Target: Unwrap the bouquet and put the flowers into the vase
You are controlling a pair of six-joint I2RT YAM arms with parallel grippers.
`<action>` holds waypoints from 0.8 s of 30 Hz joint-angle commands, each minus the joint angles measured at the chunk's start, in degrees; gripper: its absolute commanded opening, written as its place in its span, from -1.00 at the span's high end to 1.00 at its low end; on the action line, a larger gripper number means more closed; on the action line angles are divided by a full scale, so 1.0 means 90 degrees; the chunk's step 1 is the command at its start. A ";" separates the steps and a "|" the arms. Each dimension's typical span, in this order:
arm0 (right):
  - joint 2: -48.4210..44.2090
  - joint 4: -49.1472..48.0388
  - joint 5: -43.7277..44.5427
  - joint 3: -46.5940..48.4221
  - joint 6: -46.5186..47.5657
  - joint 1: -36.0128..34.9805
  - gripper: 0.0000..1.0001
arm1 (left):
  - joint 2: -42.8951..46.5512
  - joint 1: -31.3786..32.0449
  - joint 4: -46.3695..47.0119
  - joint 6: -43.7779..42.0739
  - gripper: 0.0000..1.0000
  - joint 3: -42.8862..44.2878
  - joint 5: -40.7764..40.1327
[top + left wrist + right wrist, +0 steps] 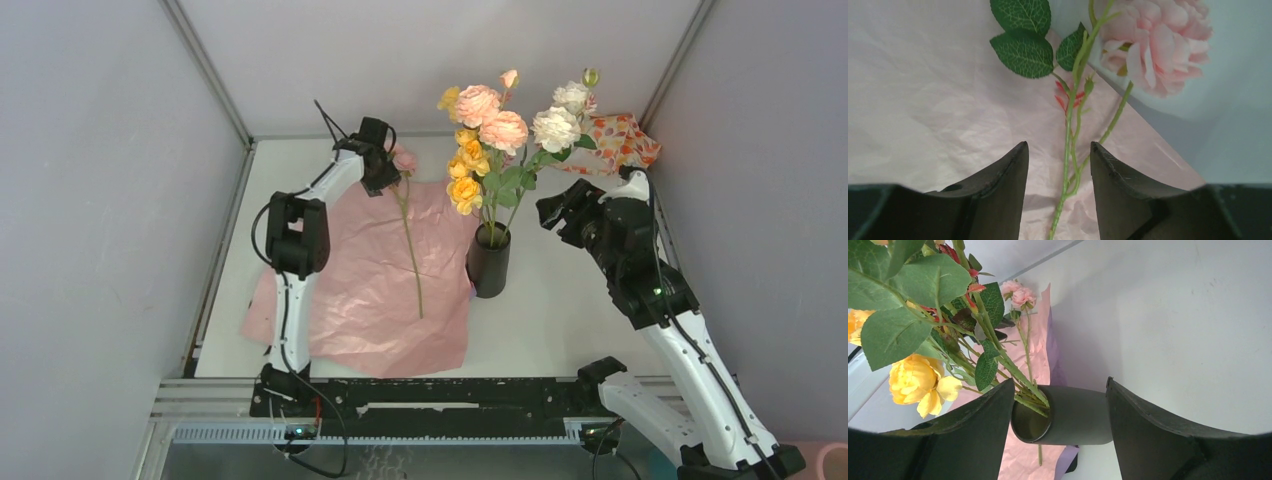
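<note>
Left of the vase (489, 265), which is showing a smooth, matt black skin, the pink paper (370, 290) is lying crinkled and dull. The single rose (1158, 45) on it is showing soft, fabric-like petals, its stem (1068, 150) looking like faintly glossy plastic. Behind the vase to the right, the patterned cloth (620, 140) is sitting rumpled. The table (560, 320) around the vase is looking smooth, matt and white.

White arms (286, 320) with black joints (297, 238) (thin black cables (329, 119)).

The vase (488, 268) is matte black. The flowers (503, 130) in it are peach, yellow and white, with green leaves. The crinkled paper (370, 290) is pink, with purple on its other side. The cloth (622, 140) has an orange flower pattern. The surface (570, 320) is white.
</note>
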State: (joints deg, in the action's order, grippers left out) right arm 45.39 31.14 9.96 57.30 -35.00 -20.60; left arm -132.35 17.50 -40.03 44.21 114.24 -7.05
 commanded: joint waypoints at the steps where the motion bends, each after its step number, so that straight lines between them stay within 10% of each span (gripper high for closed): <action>1: -0.0023 -0.0315 -0.0034 -0.0019 -0.0002 0.0057 -0.53 | -0.0334 -0.0064 -0.0081 0.0078 -0.05 0.0551 0.0183; 24: -0.0025 -0.0325 -0.0071 -0.0087 -0.0022 0.0081 -0.52 | -0.0980 -0.0079 -0.0122 0.0059 -0.03 0.1067 0.0285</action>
State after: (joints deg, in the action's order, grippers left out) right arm 45.45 30.63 9.76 56.29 -35.05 -20.32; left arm -139.83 16.84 -41.25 44.18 121.14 -5.56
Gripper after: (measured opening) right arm 0.764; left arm 0.525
